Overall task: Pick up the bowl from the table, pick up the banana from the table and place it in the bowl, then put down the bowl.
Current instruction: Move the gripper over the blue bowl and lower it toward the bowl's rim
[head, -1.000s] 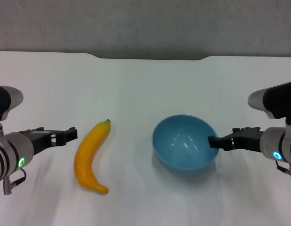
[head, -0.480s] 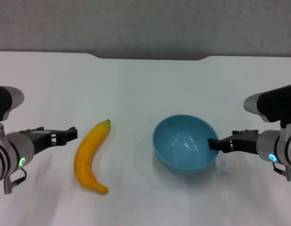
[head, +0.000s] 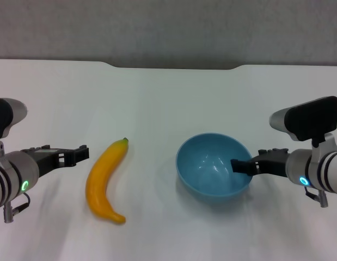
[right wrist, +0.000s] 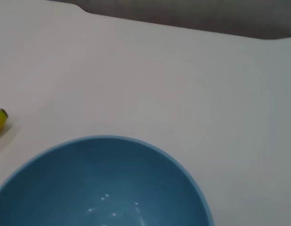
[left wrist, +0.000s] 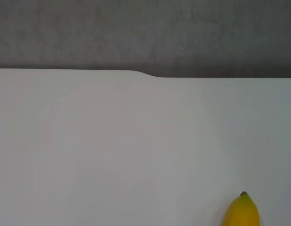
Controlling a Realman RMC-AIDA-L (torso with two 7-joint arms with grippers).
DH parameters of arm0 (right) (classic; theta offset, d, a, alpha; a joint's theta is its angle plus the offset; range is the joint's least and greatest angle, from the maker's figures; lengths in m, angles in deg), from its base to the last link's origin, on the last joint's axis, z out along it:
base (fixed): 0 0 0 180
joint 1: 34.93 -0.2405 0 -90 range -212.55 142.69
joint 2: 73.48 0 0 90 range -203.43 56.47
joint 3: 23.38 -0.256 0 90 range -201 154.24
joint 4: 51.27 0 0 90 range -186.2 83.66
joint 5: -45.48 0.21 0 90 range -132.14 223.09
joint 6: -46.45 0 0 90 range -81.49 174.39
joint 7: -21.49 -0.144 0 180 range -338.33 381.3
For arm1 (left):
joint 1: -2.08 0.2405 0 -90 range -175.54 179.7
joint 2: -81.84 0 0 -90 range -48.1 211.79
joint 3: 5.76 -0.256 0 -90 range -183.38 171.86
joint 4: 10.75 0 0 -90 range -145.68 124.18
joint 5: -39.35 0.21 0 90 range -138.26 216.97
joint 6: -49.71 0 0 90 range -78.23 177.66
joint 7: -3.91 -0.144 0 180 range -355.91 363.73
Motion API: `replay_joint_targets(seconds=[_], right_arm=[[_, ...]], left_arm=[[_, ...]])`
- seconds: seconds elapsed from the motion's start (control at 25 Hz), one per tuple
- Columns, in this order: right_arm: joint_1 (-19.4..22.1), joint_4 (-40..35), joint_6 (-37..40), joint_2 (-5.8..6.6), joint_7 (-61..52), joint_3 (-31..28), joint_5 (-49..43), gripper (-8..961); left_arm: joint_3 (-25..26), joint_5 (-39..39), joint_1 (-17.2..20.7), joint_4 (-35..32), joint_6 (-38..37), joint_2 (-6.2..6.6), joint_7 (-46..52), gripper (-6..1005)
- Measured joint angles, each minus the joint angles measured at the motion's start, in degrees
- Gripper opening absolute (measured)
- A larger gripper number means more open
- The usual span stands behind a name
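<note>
Head view: bowl (head: 213,174) sits on the table (head: 168,98); right gripper (head: 240,166) reaches over its right rim. Banana (head: 105,180) lies left of the bowl; left of it hovers left gripper (head: 81,154), fingers open. Right wrist view shows the bowl's interior (right wrist: 103,183).

The banana (head: 105,181) lies on the table (head: 168,109) left of the bowl (head: 213,174), with the left gripper (head: 81,154) beside it and the right gripper (head: 240,166) at the bowl's right rim.
</note>
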Motion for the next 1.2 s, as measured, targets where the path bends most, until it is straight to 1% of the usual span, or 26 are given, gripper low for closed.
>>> replay_joint_targets(seconds=[0.2,0.48,0.64,0.96,1.2], right_arm=[[-0.68,-0.5,0.57,-0.03,-0.06,1.1,0.97,842],[-4.31,-3.6,-2.53,0.02,-1.32,1.92,3.04,834],[-5.27,-4.12,-3.53,0.02,-1.59,1.94,3.02,830],[-5.25,-3.43,-3.63,0.07,-1.52,2.46,2.77,584],[-4.05,-3.12,-2.93,0.14,-1.2,1.68,3.04,384]], left_arm=[[-0.03,0.02,0.02,0.1,-0.01,0.0,0.0,891],[-0.09,0.01,0.02,-0.23,-0.19,0.0,0.0,891],[-0.09,0.0,0.1,-0.23,-0.1,0.0,0.0,891],[-0.09,0.0,0.31,-0.23,-0.05,0.0,0.0,891],[-0.09,0.0,0.42,-0.26,-0.05,0.0,0.0,891]])
